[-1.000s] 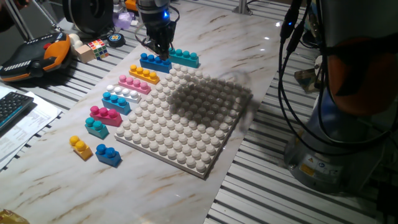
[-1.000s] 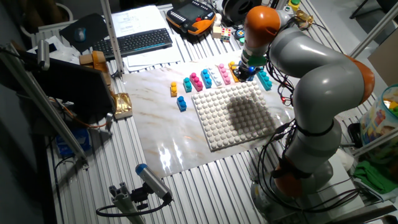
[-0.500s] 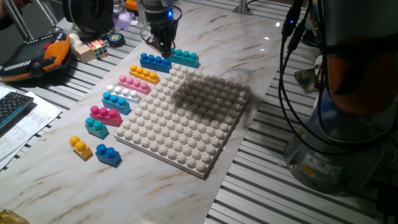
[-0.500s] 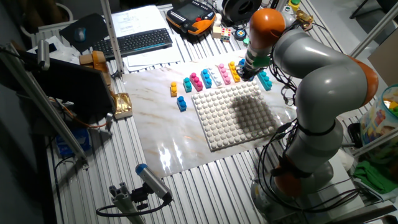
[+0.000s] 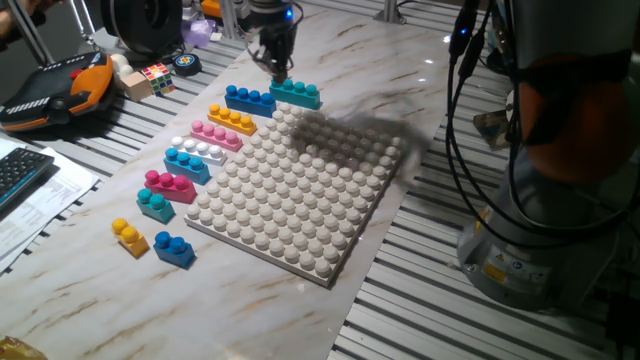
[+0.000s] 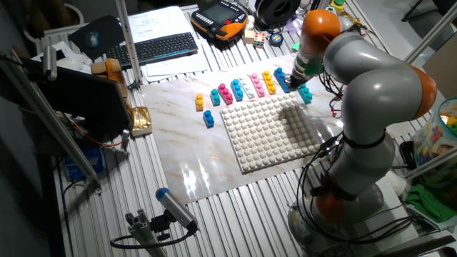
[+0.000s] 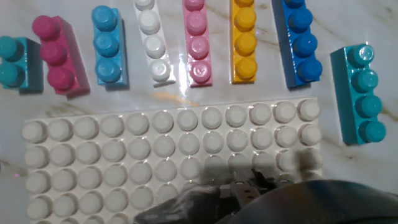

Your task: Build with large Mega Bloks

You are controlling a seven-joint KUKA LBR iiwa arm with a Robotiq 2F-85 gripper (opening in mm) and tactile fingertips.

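Note:
The large Mega Bloks lie in a row left of the white baseplate (image 5: 300, 190). From the far end they are a teal brick (image 5: 296, 93), blue (image 5: 250, 99), orange-yellow (image 5: 231, 119), pink (image 5: 216, 133), white (image 5: 198, 149), light blue (image 5: 187, 163), magenta (image 5: 170, 184) and a short teal one (image 5: 155, 204). A yellow brick (image 5: 129, 236) and a blue brick (image 5: 174, 248) sit nearest. My gripper (image 5: 277, 66) hovers just above the long teal brick (image 6: 305, 93), fingers close together and holding nothing. The hand view shows the teal brick (image 7: 362, 93) at the right and my gripper (image 7: 245, 186) blurred at the bottom.
A multicoloured puzzle cube (image 5: 157, 76), an orange-and-black pendant (image 5: 55, 90) and a keyboard (image 5: 18, 172) lie off the marble board at the left. The arm's base and cables (image 5: 520, 200) stand at the right.
My gripper has risen from the blue brick and shifted right, toward the long teal brick. No brick has moved.

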